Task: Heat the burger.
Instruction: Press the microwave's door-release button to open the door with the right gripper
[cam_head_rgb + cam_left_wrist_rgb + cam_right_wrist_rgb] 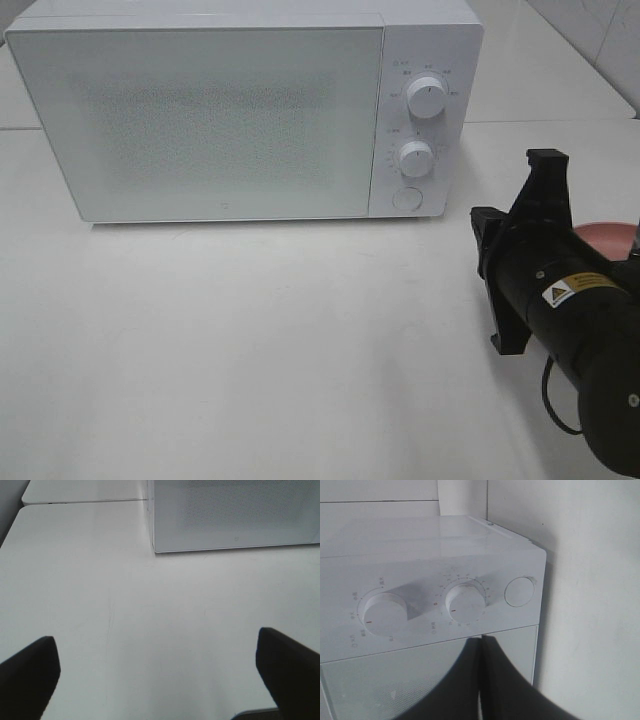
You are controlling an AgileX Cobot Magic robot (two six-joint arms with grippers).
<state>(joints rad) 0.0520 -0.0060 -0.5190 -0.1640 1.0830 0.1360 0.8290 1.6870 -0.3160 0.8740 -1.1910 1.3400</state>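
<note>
Black fingers (30,670) of the left gripper (155,639) loom closest, spread wide and empty above the white table (150,595). Further right stands the microwave (220,110); its frosted door (200,120) is shut, so its contents cannot be made out. Beside the upper knob (427,98) and lower knob (415,158), the right gripper (481,645) points at the panel, fingers clenched on nothing. Behind the right arm (580,320) peeps a pink plate (605,236). The burger shows in no view and may sit there, hidden. Likely light, soft and prone to sliding apart, it wants a gentle grip across the bun's sides.
</note>
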